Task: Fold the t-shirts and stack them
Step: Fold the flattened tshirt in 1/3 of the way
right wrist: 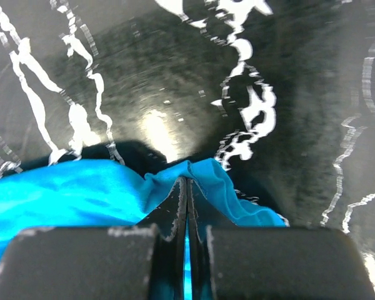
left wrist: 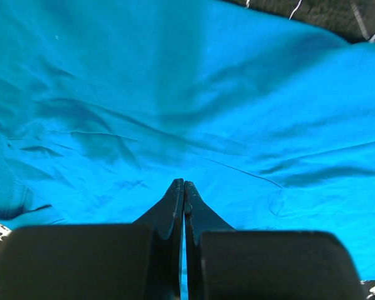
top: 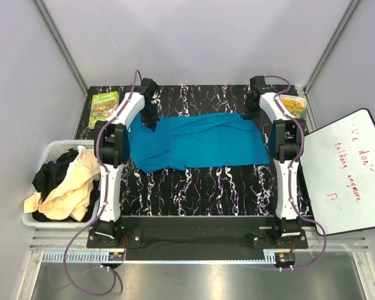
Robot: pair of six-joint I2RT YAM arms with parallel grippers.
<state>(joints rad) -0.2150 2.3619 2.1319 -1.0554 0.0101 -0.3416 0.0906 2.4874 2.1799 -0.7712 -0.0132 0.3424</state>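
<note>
Left fingers [left wrist: 182, 187] are shut above the teal t-shirt [top: 200, 147] and right fingers pinch it; it lies spread between them on the tabletop [top: 206, 187]. Beyond the right fingers, a whiteboard [top: 347, 187] has red writing including "talking anymore".

The teal t-shirt [top: 200, 147] runs off the left wrist view at nine, twelve and three o'clock, and off the right wrist view at nine and six. Its collar and sleeves cannot be made out. From above, the tips of the left gripper [left wrist: 184, 185] and right gripper [right wrist: 186, 182] are in view at the ends of the left arm [top: 134, 106] and right arm [top: 272, 103].

In the basket [top: 34, 220] at the table's nine o'clock, the black t-shirt [top: 50, 175] lies mostly buried under cream fabric [top: 72, 187]; how many cream shirts there are cannot be told.

The yellow book [top: 295, 105] at one o'clock sits half behind the right arm. Its title is too small to read, unlike the one on the green book [top: 104, 107]. The whiteboard [top: 347, 172] is cut off at three o'clock. The tabletop [right wrist: 287, 94] is blurred in the right wrist view.
</note>
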